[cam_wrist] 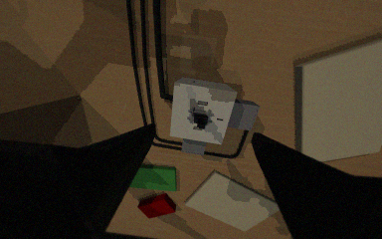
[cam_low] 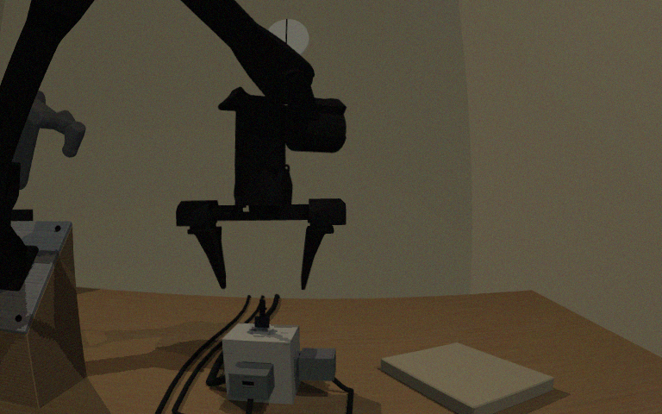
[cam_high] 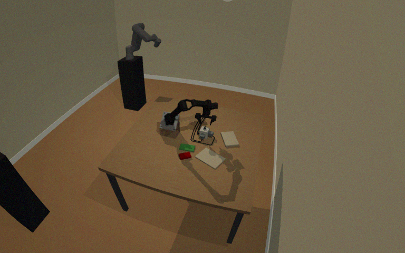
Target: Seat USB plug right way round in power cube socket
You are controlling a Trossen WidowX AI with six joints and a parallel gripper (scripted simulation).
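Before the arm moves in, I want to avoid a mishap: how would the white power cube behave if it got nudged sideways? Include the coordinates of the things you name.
The white boxy power cube (cam_high: pixel 204 133) (cam_low: pixel 261 361) (cam_wrist: pixel 184 115) would probably slide or twist rather than roll, given its flat faces. The black cables (cam_high: pixel 195 131) (cam_low: pixel 185 360) (cam_wrist: pixel 144 75) beside it might drag along.

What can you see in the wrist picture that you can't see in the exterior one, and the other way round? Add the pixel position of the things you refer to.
Only the wrist view shows the green block (cam_high: pixel 187 147) (cam_wrist: pixel 158 178) and the red block (cam_high: pixel 185 155) (cam_wrist: pixel 157 205).

Only the exterior view shows the round white disc (cam_low: pixel 298 36) on the wall and the grey arm (cam_high: pixel 138 37) (cam_low: pixel 72 132) in the background.

Both show the white power cube (cam_high: pixel 204 132) (cam_low: pixel 261 360) (cam_wrist: pixel 201 112), the black plug (cam_high: pixel 204 127) (cam_low: pixel 262 321) (cam_wrist: pixel 200 119) on top, and the open gripper (cam_high: pixel 205 121) (cam_low: pixel 264 288) (cam_wrist: pixel 203 132).
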